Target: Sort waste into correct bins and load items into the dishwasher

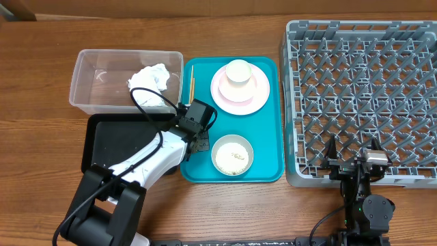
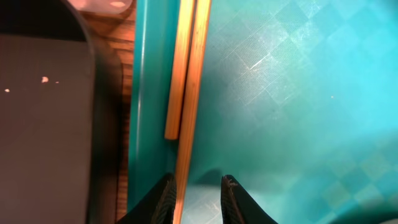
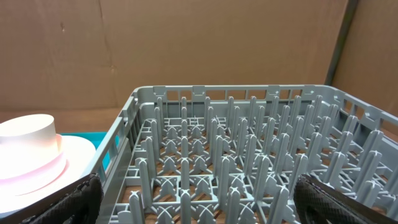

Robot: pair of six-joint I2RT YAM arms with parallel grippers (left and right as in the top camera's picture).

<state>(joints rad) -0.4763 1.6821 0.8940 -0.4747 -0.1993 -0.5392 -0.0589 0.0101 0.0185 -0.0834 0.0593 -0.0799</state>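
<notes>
My left fingers [image 2: 166, 199] are narrowly spread, pinching nothing; the chopsticks [image 2: 189, 74] lie along the tray's [image 2: 298, 93] left rim, long axis straight ahead; one stick's near end sits between my fingers, hugging the left one; my right fingers [image 3: 74, 202], spread wide, are farther off.

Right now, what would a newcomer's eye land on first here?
The bright teal tray mid-table, carrying a pink plate and a bowl with rice in it. To its right stands the big grey dish rack. At the tray's left edge, the left end effector is down at the chopsticks, jaws apart.
</notes>
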